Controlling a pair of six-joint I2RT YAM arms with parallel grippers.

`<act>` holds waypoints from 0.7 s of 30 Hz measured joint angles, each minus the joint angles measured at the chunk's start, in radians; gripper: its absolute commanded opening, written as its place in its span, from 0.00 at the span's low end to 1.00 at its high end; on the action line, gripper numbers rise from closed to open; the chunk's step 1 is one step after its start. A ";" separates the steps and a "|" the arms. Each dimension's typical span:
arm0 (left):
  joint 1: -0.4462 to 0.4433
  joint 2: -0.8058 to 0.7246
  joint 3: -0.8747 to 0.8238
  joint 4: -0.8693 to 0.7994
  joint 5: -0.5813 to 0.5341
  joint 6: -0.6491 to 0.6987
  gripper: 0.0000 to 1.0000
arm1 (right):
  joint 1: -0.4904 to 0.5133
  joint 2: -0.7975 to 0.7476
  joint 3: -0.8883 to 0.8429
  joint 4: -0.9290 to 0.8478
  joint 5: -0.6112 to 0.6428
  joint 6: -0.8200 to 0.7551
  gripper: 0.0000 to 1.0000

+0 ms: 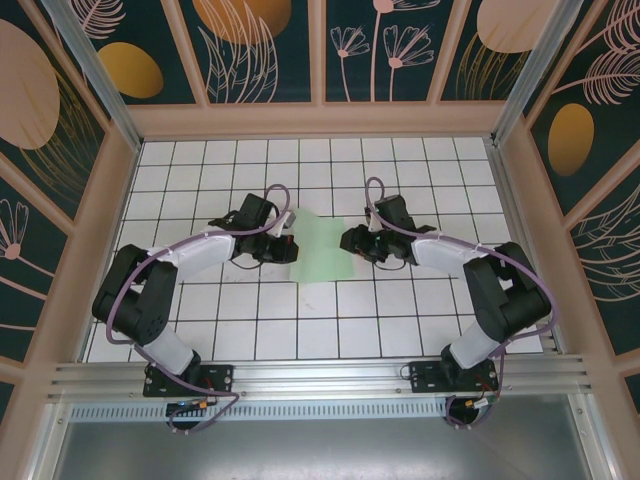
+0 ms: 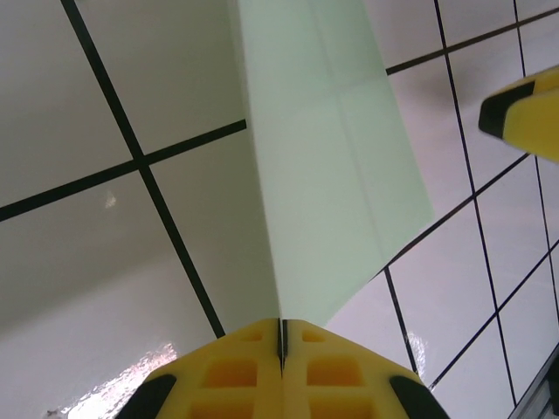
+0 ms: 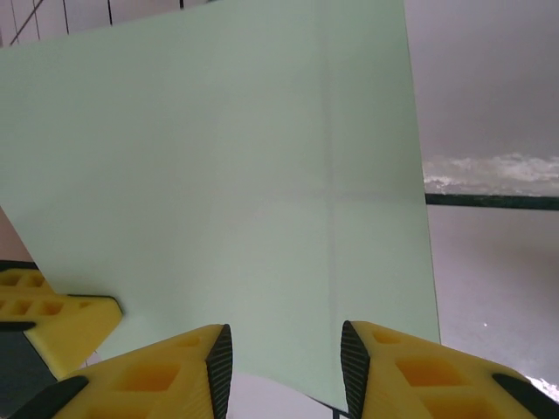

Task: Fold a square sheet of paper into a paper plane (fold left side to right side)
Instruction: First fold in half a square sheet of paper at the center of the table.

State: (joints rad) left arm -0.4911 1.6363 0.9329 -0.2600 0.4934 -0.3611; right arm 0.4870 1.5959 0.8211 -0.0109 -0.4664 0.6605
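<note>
Now our left fingers [image 2: 236,377] clench the paper [image 1: 322,248] by its left edge, mid counter [image 1: 400,310]; our right fingers [image 3: 410,371] stand apart at its right edge. We should pin that, then carry left across, corners matched.

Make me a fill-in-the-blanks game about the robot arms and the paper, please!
1. The sheet of paper between the two arms is pale ____.
2. The left gripper is ____ on an edge of the paper.
3. The right gripper is ____, with a gap between its yellow fingers.
4. The table has white tiles with ____ lines.
Missing words: green, shut, open, black.
</note>
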 measured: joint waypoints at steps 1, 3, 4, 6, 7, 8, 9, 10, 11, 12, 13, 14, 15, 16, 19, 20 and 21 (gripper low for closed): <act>0.000 0.000 0.000 -0.009 0.005 0.006 0.00 | 0.000 0.000 0.004 0.000 0.002 0.000 0.42; 0.000 0.000 0.000 -0.023 0.014 0.014 0.00 | 0.000 0.000 0.009 0.000 0.002 0.000 0.42; 0.000 0.000 0.000 -0.030 0.018 0.018 0.00 | 0.000 0.000 0.010 0.000 0.001 0.000 0.41; 0.000 0.000 -0.001 -0.034 0.022 0.018 0.00 | 0.000 0.000 0.010 0.000 -0.004 0.000 0.41; 0.000 0.000 -0.002 -0.033 0.022 0.018 0.00 | 0.000 0.002 0.010 0.000 -0.006 0.001 0.41; 0.000 0.000 -0.005 -0.032 0.022 0.017 0.00 | 0.002 0.004 0.010 0.001 -0.006 0.001 0.41; 0.000 0.000 -0.008 -0.032 0.022 0.016 0.00 | 0.003 0.007 0.010 0.002 -0.007 0.002 0.41; 0.000 0.000 -0.013 -0.032 0.023 0.016 0.00 | 0.004 0.013 0.010 0.003 -0.010 0.004 0.41; 0.000 0.000 -0.016 -0.032 0.023 0.016 0.00 | 0.006 0.022 0.010 0.005 -0.013 0.005 0.41; 0.000 0.000 -0.018 -0.032 0.022 0.016 0.00 | 0.009 0.030 0.010 0.005 -0.015 0.005 0.41; 0.000 0.000 -0.019 -0.033 0.022 0.016 0.00 | 0.011 0.041 0.010 0.005 -0.018 0.005 0.41; 0.000 0.000 -0.019 -0.032 0.022 0.016 0.00 | 0.013 0.053 0.011 0.005 -0.021 0.005 0.41; 0.000 0.000 -0.019 -0.032 0.022 0.016 0.00 | 0.014 0.065 0.012 0.004 -0.023 0.005 0.41; 0.000 0.000 -0.019 -0.033 0.021 0.016 0.00 | 0.016 0.078 0.014 0.004 -0.024 0.005 0.41; 0.000 0.000 -0.018 -0.033 0.021 0.016 0.00 | 0.021 0.101 0.016 0.003 -0.022 0.009 0.41; 0.000 0.000 -0.018 -0.033 0.022 0.016 0.03 | 0.024 0.105 0.016 0.004 -0.021 0.009 0.41; 0.000 0.000 -0.018 -0.033 0.022 0.016 0.05 | 0.026 0.109 0.016 0.004 -0.020 0.009 0.41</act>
State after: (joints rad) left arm -0.4911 1.6363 0.9150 -0.2932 0.5152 -0.3447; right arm 0.5129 1.7050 0.8368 -0.0071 -0.4866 0.6693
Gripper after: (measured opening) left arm 0.065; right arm 0.409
